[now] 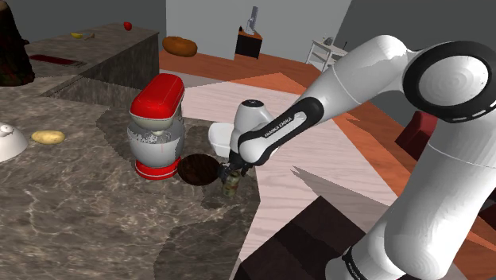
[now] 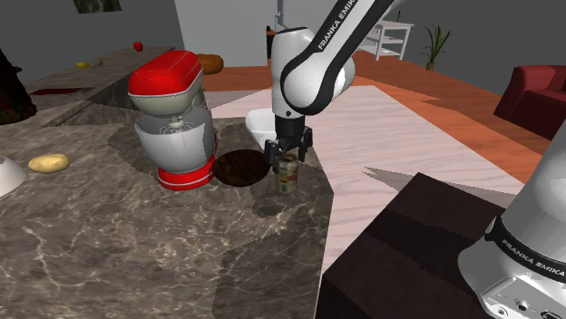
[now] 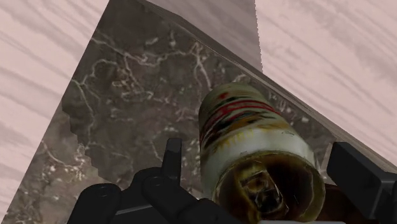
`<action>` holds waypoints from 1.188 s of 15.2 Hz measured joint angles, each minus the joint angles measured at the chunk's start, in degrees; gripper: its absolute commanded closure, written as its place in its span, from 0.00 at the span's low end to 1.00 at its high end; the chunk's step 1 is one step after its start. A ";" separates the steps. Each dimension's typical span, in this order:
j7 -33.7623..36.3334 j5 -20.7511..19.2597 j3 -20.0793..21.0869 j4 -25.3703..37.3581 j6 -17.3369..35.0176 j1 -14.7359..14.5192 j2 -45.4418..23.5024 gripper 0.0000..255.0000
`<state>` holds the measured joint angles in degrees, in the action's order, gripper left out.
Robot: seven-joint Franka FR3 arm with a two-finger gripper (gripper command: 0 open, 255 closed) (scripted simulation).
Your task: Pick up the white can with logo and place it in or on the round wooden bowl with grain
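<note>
First, shoulder view: "FRANKA EMIKA" readable on forearm (image 1: 274,127); gripper (image 1: 235,169) down over can (image 1: 231,185), just beside dark bowl (image 1: 196,169), near counter (image 1: 79,207) edge; mixer (image 1: 157,127) at bowl's left.
Second exterior view: same lettering on arm (image 2: 331,32); can upright, open marble nearer camera.
Wrist view: red stripes on can label, words too smeared to read; fingers (image 3: 173,156) wide, straddling can, not clasping.

Veined marble-look counter (image 1: 79,207); glossy red mixer (image 1: 157,127).
</note>
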<state>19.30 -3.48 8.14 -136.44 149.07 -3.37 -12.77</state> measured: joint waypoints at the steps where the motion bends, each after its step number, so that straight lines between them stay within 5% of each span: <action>1: 0.01 -0.02 -0.01 0.00 0.08 0.00 -0.08 0.00; 4: 0.05 -0.06 -0.02 0.03 0.17 -0.02 -0.18 0.00; 5: 0.06 -0.06 -0.02 0.03 0.18 -0.03 -0.19 1.00; 18: -0.26 0.39 0.17 -0.12 -1.18 0.09 1.32 1.00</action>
<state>19.04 -3.09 8.31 -136.56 147.89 -3.28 -11.46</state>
